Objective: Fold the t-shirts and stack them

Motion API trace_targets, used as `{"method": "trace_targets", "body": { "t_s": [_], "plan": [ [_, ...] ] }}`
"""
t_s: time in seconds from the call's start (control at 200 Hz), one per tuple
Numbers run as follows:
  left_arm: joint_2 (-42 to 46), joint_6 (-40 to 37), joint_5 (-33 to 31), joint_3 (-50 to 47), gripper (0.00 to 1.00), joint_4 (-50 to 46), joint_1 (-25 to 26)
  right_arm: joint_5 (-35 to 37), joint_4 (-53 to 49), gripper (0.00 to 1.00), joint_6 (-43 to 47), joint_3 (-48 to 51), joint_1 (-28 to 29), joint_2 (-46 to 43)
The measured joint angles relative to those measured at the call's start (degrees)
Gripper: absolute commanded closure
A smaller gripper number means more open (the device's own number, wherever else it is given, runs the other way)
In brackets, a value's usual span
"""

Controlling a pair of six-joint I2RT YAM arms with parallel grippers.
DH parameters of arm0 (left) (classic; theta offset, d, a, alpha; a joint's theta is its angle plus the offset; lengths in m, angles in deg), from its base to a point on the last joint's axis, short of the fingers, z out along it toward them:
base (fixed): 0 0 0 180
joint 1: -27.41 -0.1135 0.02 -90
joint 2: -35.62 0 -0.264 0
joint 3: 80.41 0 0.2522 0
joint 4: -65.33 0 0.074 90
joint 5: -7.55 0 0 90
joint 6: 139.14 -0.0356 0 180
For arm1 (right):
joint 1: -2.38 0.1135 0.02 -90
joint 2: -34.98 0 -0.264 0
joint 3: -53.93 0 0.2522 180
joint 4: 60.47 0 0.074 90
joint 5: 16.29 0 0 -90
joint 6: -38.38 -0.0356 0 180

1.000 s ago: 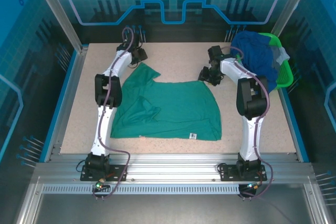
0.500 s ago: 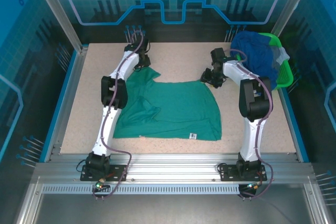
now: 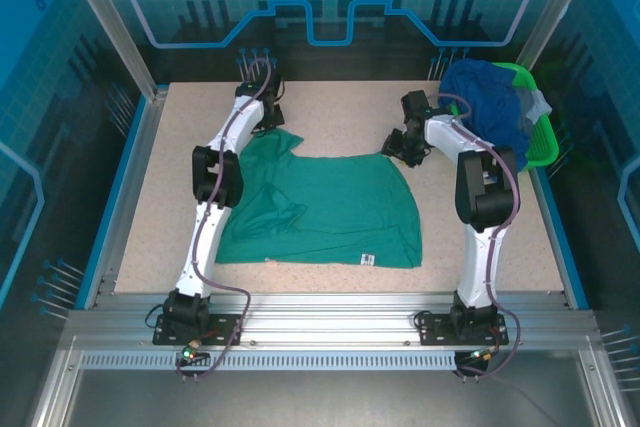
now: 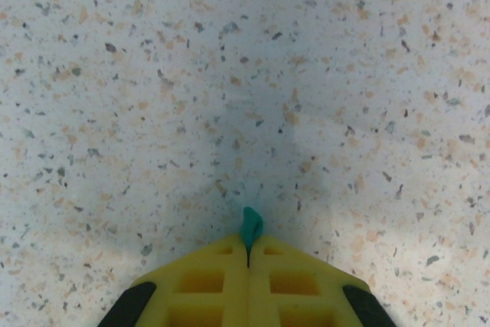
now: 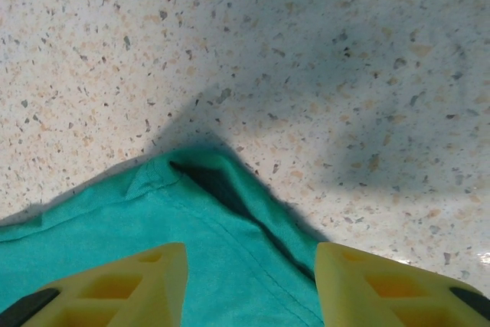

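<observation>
A teal-green cloth t-shirt [image 3: 320,212] lies spread on the speckled worktop [image 3: 150,207], with a small white tag [image 3: 367,259] at its near hem. At the shirt's far left corner the left pincer [image 4: 247,254] is clenched on a nub of the teal cloth. At the shirt's far right corner the right pincer [image 5: 251,266] is released, its yellow fingers [image 5: 115,281] apart on either side of that corner. Beyond the shirt to the right, a heap of blue and grey shirts [image 3: 490,112] sits in a bright green plastic basket [image 3: 542,142].
</observation>
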Motion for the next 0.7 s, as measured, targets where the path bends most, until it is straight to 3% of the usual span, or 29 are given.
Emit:
{"method": "trace_targets", "body": {
  "t_s": [0.37,0.7],
  "plan": [
    [9.31,0.00,0.04,-9.81,1.00,2.60,2.38,1.29,-1.77,0.49,1.38,-9.77,1.14,6.67],
    [11.54,-0.07,0.09,-10.14,1.00,3.69,2.45,3.04,-6.05,0.61,4.00,-16.81,2.10,13.31]
  ]
}}
